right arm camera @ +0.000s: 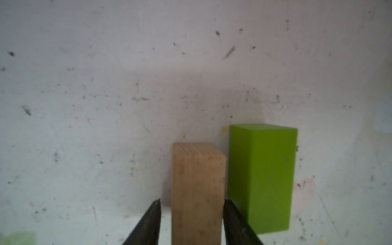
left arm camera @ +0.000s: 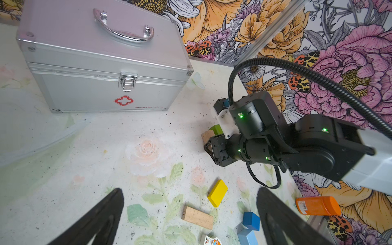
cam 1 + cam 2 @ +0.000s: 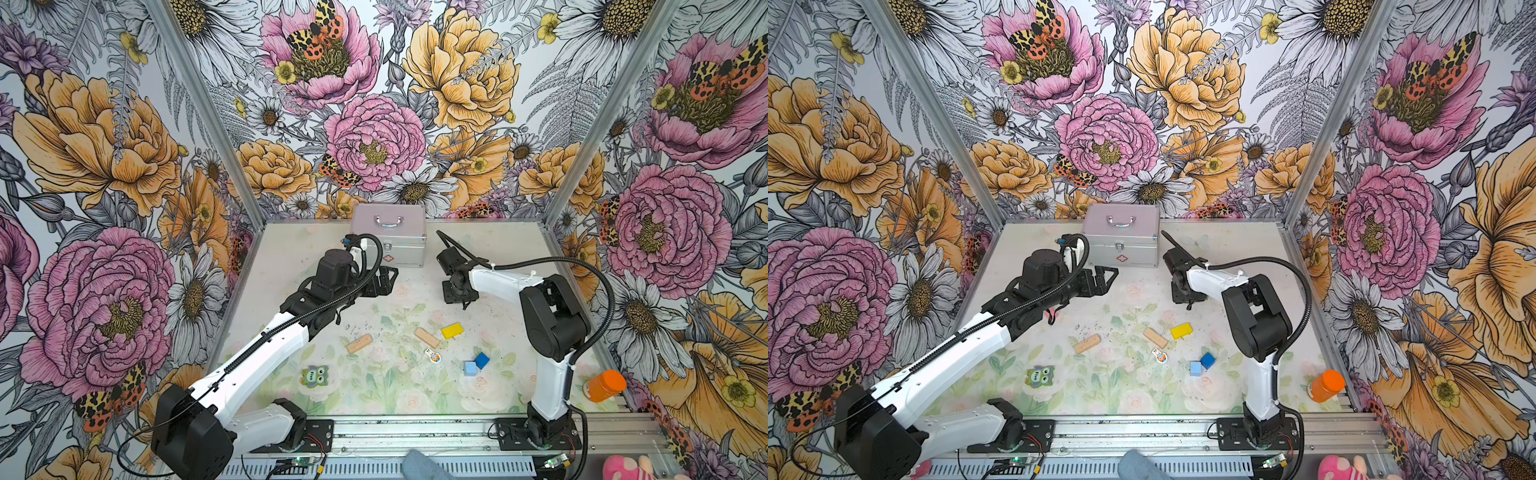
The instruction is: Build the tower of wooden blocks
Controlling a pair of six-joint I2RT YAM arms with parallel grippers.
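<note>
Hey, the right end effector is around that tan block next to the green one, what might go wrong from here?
One finger of the right end effector sits in the narrow gap between the tan block and the green block; opening wider could shove the green one. That finger seems to touch the tan block while the other stands clear, so pulling away might drag it askew.

left arm [image 3: 270, 345], right arm [image 3: 552, 324]: white links, black joints, ribbed black cables [image 2: 318, 77], green leds [image 2: 241, 116]; left gripper [image 2: 191, 189] black.
</note>
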